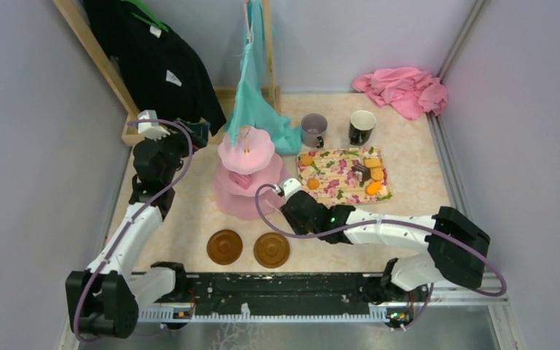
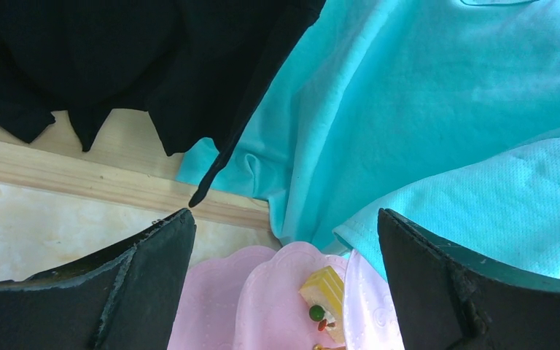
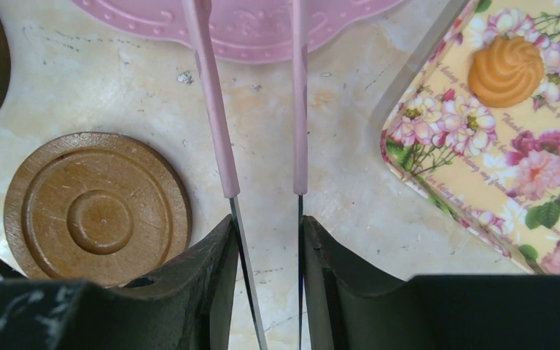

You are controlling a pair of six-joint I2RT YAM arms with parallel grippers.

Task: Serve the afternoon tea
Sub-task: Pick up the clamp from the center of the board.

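Right fingers (image 3: 211, 281) pinching tongs (image 3: 215, 109), tips near stand (image 1: 244, 197); left fingers (image 2: 153, 270) spread wide, left of it. Cakes (image 1: 377, 174) on tray (image 1: 332, 179), right of stand. Step: fetching a cake; next, likely swinging tongs right over one.

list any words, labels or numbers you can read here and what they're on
Tray: faint script lines among the printed flowers, too blurred to read.
White tag on the black garment: too small to read.
Tongs: no marks visible.
Nothing else shows any readable text.
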